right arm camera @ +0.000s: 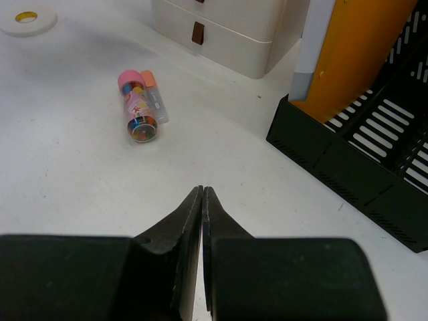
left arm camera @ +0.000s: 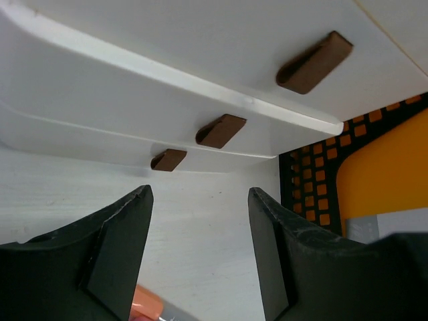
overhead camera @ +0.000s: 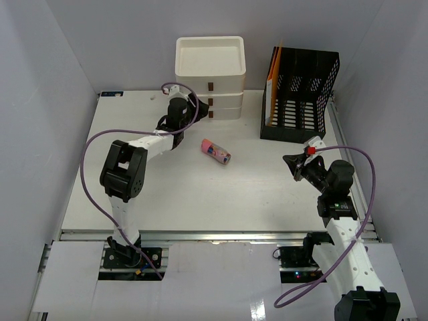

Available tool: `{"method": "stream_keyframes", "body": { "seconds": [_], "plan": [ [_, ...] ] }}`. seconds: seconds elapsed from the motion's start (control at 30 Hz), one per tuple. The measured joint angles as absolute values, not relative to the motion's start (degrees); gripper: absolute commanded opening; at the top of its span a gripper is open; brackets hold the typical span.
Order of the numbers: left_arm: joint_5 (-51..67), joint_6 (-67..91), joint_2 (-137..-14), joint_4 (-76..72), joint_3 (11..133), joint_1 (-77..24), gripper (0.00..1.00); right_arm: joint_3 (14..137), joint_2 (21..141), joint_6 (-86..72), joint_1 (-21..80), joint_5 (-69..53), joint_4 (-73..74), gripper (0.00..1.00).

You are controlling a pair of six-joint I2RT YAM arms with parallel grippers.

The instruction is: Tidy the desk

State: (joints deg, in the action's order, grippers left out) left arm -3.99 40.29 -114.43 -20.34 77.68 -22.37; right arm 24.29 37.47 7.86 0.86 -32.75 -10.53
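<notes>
The desk (overhead camera: 267,194), white and walled in pale grey, lay under everything. Near its back edge, the left gripper (overhead camera: 190,107) hung close before the cream drawer unit (overhead camera: 227,83), fingers spread wide with nothing between them, facing the brown handles (left arm camera: 221,130). Mid-desk lay a pink-capped tube (overhead camera: 216,151) on its side, an orange-capped marker (right arm camera: 155,100) just beside it. Farther right stood the black file rack (overhead camera: 294,130), holding an orange folder (overhead camera: 273,80). The right gripper (overhead camera: 294,164) hovered near the rack, its fingers pressed together, pinching nothing.
</notes>
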Motion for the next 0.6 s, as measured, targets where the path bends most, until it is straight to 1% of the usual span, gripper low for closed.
{"method": "stream_keyframes", "body": {
  "seconds": [0.2,0.33,0.5,0.6],
  "plan": [
    [-1.4,31.1,-115.4,-27.6,77.7,-22.9,0.69,24.3,37.5,7.9,0.9,-32.8,-10.5,0.08],
    [-0.4,26.0,-119.2,-30.6,80.9,-23.4,0.68,24.3,37.7,7.9,0.9,-32.8,-10.5,0.08],
    [-0.5,22.5,-124.9,-30.2,85.8,-23.9,0.67,24.3,38.1,7.9,0.9,-32.7,-10.5,0.08],
    [-2.0,21.0,-127.3,-28.4,89.2,-24.3,0.63,24.3,38.3,7.9,0.9,-32.8,-10.5,0.08]
  ]
}}
